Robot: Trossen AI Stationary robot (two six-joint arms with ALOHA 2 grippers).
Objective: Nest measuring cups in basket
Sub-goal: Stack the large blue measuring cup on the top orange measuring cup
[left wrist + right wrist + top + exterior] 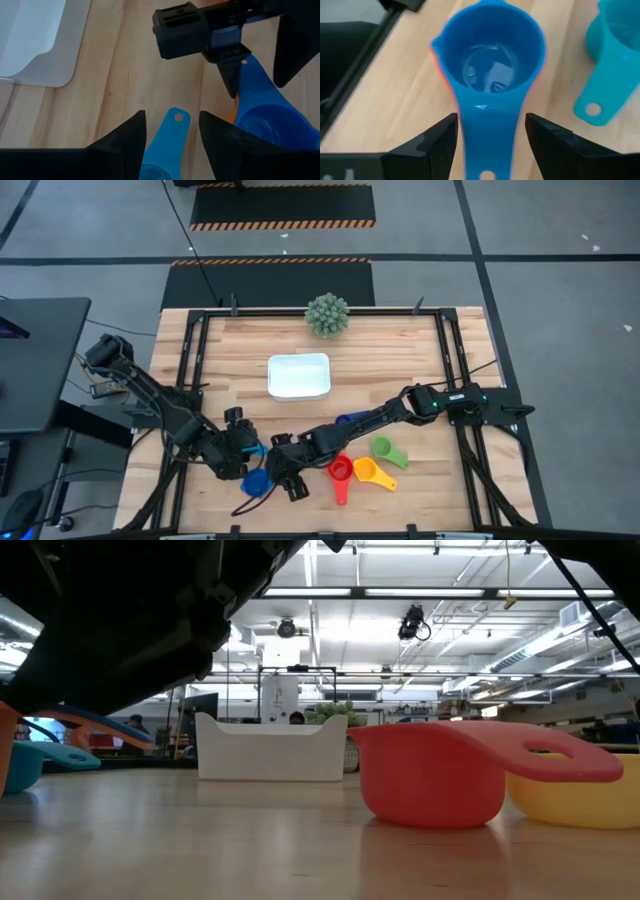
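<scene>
A blue measuring cup [257, 481] stands on the table near the front edge, with an orange rim [451, 95] showing under it. My right gripper [490, 145] is open, one finger on either side of its handle [486, 135], with small gaps. A light blue cup [253, 450] stands just behind it. My left gripper [172, 135] is open, its fingers on either side of that cup's handle [173, 125], not touching. The white basket [298, 376] stands at the table's middle, nearer the far edge. Red [340, 470], yellow [368, 471] and green [383, 448] cups stand to the right.
A green spiky ball plant [327, 314] stands behind the basket at the far edge. Another dark blue cup [345, 420] lies beside my right arm. The two grippers are close together at the front left. Bare wood lies left and right of the basket.
</scene>
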